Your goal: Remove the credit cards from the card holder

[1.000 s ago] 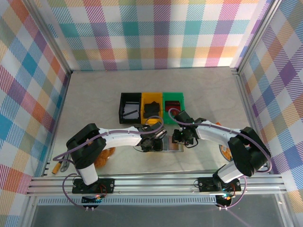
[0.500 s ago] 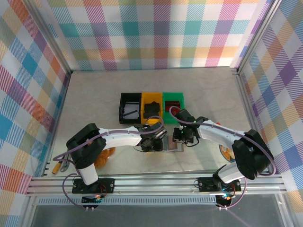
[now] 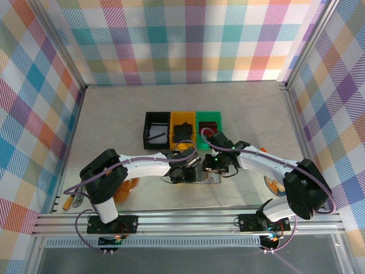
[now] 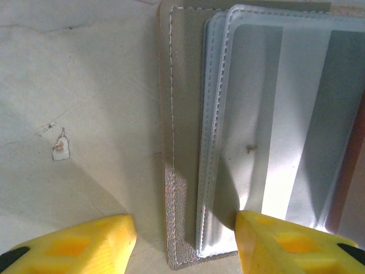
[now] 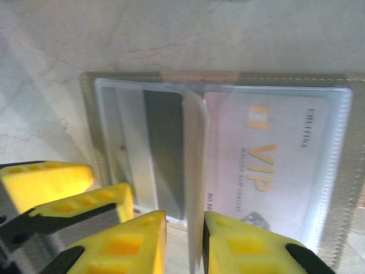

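Card holder point(image 3: 206, 176) lies open on the counter point(image 3: 114, 114), left tool point(image 4: 182, 237) half-wide, pressing its edge. Right tool point(image 5: 185, 228), narrow, straddles a clear sleeve point(image 5: 194, 142); grip unclear. Next, probably: pinch the VIP card point(image 5: 268, 154) out.

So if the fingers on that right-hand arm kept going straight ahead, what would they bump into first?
Probably the clear plastic sleeve standing up from the open card holder. It rises right in the gap between the fingers of the right gripper. Depth is hard to judge here.
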### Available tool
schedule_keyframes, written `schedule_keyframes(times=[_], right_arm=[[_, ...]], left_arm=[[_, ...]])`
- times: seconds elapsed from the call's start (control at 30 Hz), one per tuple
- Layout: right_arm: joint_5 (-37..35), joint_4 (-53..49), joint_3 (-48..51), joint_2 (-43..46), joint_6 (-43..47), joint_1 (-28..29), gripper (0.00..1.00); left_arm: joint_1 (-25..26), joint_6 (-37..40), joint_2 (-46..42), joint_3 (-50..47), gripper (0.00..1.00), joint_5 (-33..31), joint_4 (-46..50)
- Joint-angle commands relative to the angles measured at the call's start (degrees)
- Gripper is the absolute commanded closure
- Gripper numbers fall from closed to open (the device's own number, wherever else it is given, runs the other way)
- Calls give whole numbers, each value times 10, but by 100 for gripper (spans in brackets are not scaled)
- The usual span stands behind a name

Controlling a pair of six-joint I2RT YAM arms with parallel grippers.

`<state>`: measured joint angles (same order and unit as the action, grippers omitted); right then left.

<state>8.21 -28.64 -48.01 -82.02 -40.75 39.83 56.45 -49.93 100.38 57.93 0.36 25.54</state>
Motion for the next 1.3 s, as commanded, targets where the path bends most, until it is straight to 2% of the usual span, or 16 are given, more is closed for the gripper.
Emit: schedule_keyframes(times=[0.0, 0.9, 1.27], right_arm=[[21, 15, -17, -6, -14, 5, 74], [13, 10, -16, -12, -20, 8, 74], [28, 17, -19, -4, -34, 9, 71]], left_arm=[[1, -5, 43, -36, 48, -5, 21], [-2, 3, 30, -35, 48, -18, 28], [-18, 9, -13, -51, 48, -32, 28]])
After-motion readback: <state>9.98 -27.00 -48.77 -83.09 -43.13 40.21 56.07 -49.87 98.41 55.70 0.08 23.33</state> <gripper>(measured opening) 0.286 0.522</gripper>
